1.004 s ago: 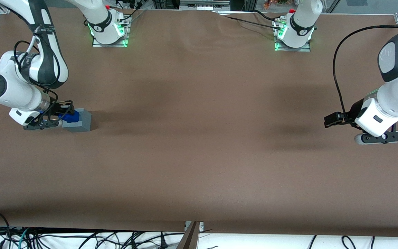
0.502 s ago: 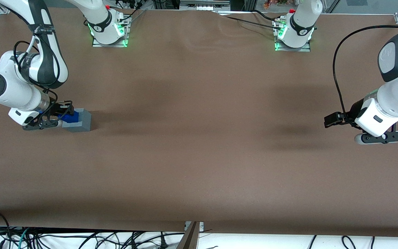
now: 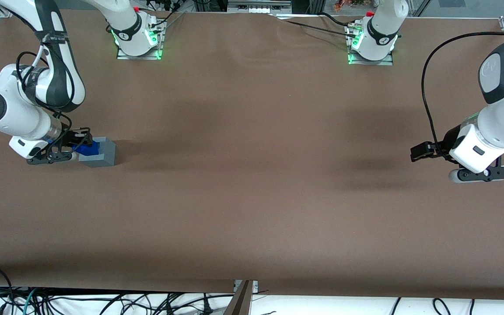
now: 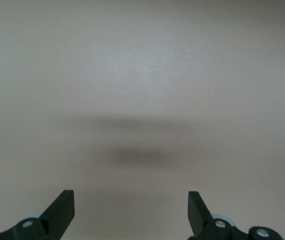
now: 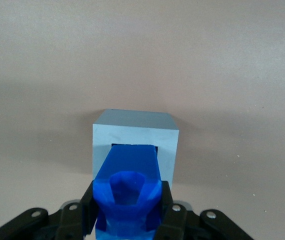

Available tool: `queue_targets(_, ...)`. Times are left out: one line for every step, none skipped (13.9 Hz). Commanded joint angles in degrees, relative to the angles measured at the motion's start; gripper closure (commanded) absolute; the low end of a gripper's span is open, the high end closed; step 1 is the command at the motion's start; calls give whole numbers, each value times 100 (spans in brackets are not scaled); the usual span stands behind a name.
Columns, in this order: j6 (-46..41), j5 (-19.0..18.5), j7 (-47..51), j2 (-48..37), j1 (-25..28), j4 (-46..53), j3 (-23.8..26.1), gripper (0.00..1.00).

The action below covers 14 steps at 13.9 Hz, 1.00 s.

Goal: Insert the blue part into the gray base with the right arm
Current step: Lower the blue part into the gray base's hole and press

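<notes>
The gray base (image 3: 104, 154) stands on the brown table toward the working arm's end. My right gripper (image 3: 78, 146) is right above it, shut on the blue part (image 3: 88, 148). In the right wrist view the black fingers (image 5: 87, 212) clamp both sides of the blue part (image 5: 127, 187). Its forward end sits in the square recess of the gray base (image 5: 168, 145), on the face turned toward the gripper (image 5: 127, 214). How deep it reaches is hidden.
Two arm mounts with green lights (image 3: 138, 41) (image 3: 371, 43) stand at the table edge farthest from the front camera. Cables (image 3: 59, 302) hang below the nearest edge. The brown table surface (image 3: 252, 175) stretches toward the parked arm.
The right arm's wrist has crept slightly toward the working arm's end of the table, still holding the blue part. The gray base has stayed in place.
</notes>
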Motion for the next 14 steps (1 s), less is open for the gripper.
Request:
queue_targets(104, 40, -62, -142, 41, -162, -51, 91)
queue_targets(104, 48, -44, -142, 41, -162, -51, 91)
queue_targets(104, 48, -18, -142, 50, -162, -51, 91)
queue_targets(104, 48, -9, -142, 41, -162, -51, 91)
queue_targets(104, 48, -9, -142, 50, -162, -51, 91)
queue_targets(113, 48, -9, -133, 41, -162, -51, 91)
queue_targets(148, 57, 0, -133, 41, -162, -51, 91)
queue_targets(157, 57, 9, -124, 41, -162, -51, 91)
queue_targets(166, 66, 9, -124, 41, -162, -51, 91)
queue_targets(183, 66, 18, -124, 41, -170, -51, 91)
queue_targets(184, 66, 18, -116, 41, -170, -51, 91)
queue_targets(184, 75, 26, -116, 41, -170, -51, 91)
queue_targets(184, 75, 70, -116, 41, -170, -51, 91)
queue_targets(184, 75, 96, -116, 41, -170, -51, 91)
